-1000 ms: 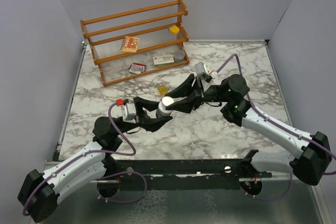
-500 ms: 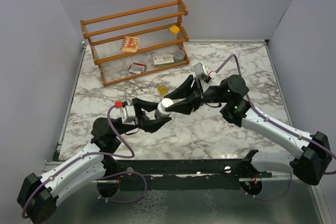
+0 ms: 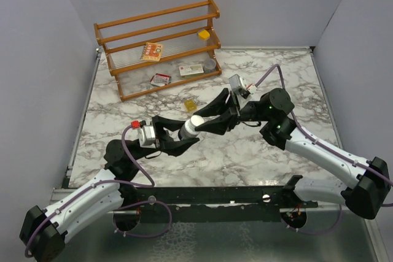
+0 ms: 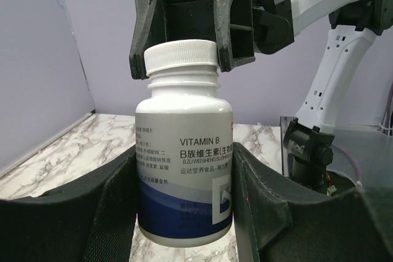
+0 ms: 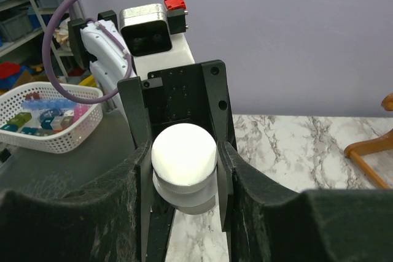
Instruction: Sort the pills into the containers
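Snugly inside left gripper (image 4: 184, 154): bottle (image 4: 183, 182)

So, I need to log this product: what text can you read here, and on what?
"VITAMIN B": pill bottle label.
"B族维生素": next line, cut off by the curve.
"B ZU WEI SHENG SU": small line under that.
Other label print: too small to read.
The boxes on the rack: too blurred.
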Robot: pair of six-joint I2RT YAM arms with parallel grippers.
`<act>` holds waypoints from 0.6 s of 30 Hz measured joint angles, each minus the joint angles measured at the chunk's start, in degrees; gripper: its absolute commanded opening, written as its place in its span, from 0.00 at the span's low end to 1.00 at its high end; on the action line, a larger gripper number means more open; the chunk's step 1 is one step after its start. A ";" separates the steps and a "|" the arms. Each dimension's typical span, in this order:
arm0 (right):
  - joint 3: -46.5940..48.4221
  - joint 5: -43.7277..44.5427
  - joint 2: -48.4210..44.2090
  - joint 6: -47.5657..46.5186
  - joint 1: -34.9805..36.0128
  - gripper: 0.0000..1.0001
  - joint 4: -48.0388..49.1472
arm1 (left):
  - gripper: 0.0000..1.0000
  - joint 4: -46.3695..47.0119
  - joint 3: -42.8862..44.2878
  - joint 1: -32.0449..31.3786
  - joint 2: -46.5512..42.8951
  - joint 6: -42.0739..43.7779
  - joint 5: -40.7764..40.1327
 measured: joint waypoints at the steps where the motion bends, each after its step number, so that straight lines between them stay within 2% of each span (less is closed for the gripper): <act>1: 0.00 0.09 -0.17 -0.15 0.00 0.01 -0.28 | 0.00 0.00 0.00 0.00 -0.09 0.00 -0.11; 10: -0.02 0.46 -0.83 0.20 -0.02 0.01 -0.13 | 0.00 0.83 -0.02 -0.02 -0.48 -0.09 -1.55; 18: -0.46 0.46 0.20 2.95 -0.09 0.01 4.15 | 0.00 1.90 -0.04 -0.02 -0.46 -0.46 -2.45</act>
